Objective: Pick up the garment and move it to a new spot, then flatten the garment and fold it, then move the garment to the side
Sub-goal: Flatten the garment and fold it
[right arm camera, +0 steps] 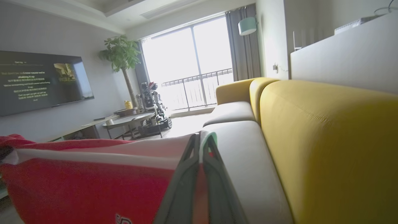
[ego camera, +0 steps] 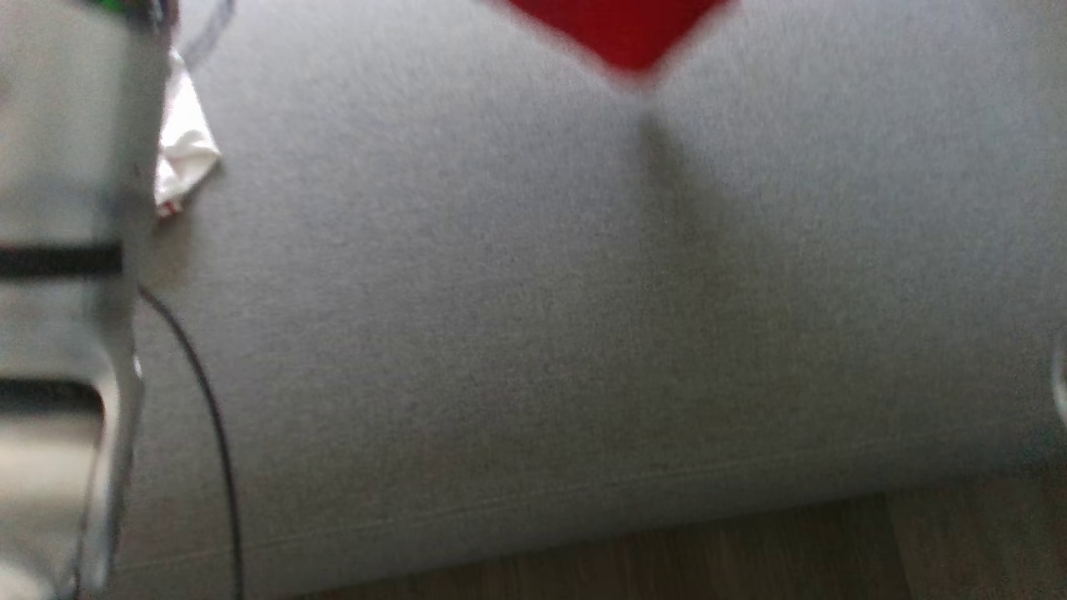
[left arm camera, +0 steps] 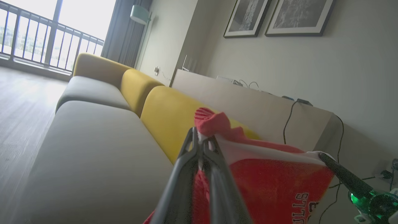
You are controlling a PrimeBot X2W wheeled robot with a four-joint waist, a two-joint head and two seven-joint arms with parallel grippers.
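The garment (left arm camera: 273, 186) is red with a white band and black lettering edged in white, and it hangs stretched between my two grippers above the grey sofa seat (ego camera: 533, 333). My left gripper (left arm camera: 202, 140) is shut on one bunched upper corner. My right gripper (right arm camera: 201, 144) is shut on the white band at the other corner, and its dark finger (left arm camera: 342, 174) also appears at the right of the left wrist view. In the head view a blurred lower tip of the garment (ego camera: 621, 33) hangs at the top edge. A white scrap of cloth (ego camera: 183, 150) shows beside my pale left forearm (ego camera: 58, 292).
Yellow backrests (left arm camera: 168, 115) line the sofa, with a pale sideboard (left arm camera: 248, 102) and cables behind. Wooden floor (ego camera: 750, 550) runs along the seat's front edge. A low table (right arm camera: 130, 119), another robot (right arm camera: 154, 102), a plant and a wall screen stand across the room.
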